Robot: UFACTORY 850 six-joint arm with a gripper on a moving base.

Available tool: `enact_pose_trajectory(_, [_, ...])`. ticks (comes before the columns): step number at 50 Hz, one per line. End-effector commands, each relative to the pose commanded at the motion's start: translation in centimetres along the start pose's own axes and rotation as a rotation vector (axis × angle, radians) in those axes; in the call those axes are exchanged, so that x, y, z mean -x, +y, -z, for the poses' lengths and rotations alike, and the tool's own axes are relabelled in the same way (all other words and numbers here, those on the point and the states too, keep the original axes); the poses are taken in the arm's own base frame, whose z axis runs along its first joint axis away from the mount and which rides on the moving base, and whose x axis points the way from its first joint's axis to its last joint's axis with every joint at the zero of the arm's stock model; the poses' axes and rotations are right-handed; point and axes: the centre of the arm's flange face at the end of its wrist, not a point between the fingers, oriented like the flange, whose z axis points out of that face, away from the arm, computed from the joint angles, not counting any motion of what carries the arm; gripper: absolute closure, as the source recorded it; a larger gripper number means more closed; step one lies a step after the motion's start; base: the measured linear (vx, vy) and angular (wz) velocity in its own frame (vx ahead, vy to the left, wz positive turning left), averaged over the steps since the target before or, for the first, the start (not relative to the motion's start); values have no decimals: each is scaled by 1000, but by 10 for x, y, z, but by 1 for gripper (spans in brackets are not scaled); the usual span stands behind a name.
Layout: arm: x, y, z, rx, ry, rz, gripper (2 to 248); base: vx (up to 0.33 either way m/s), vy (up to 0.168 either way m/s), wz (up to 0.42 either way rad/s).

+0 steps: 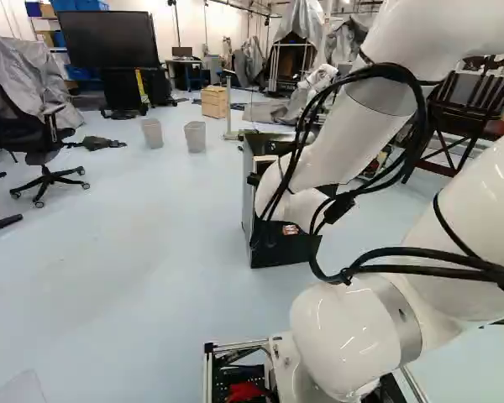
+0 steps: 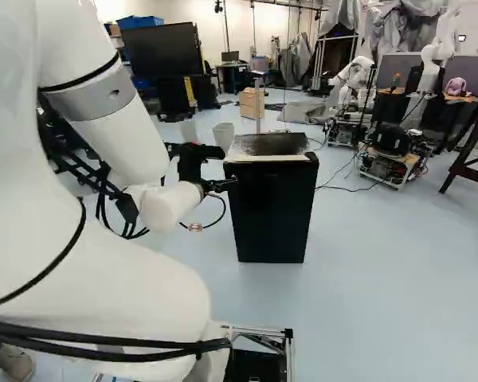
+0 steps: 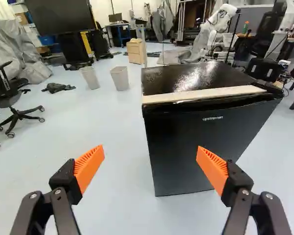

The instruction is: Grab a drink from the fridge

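Beside the black fridge (image 2: pixel 271 211) in the right base view, my gripper (image 2: pixel 223 184) reaches toward its front from the arm's end; its fingertips are hard to make out there. From the wrist, the gripper (image 3: pixel 151 151) shows open, nothing held between its orange pads. One finger stands over floor to the side of the fridge, the other in front of the closed door (image 3: pixel 191 147). A pale strip (image 3: pixel 206 94) runs along the front of the fridge's top. No drink can be seen; the fridge's inside is hidden.
Two pale bins (image 3: pixel 120 78) and a wooden cabinet (image 3: pixel 135 51) stand beyond the fridge. An office chair (image 1: pixel 42 159) is at the left of the left base view. Another robot (image 2: pixel 354 79) and wheeled equipment (image 2: pixel 390 159) stand farther back, with a dark wooden chair (image 1: pixel 462 117).
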Motion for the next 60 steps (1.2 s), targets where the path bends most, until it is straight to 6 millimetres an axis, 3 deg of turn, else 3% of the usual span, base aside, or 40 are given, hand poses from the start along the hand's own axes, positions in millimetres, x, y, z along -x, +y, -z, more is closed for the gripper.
enact_pose_trajectory(29, [-4,-20,-1,68,53,-96,3,0,0,0])
enact_pose_trajectory(60, [-17,-49,-35,164,80,-186,3,0,0,0])
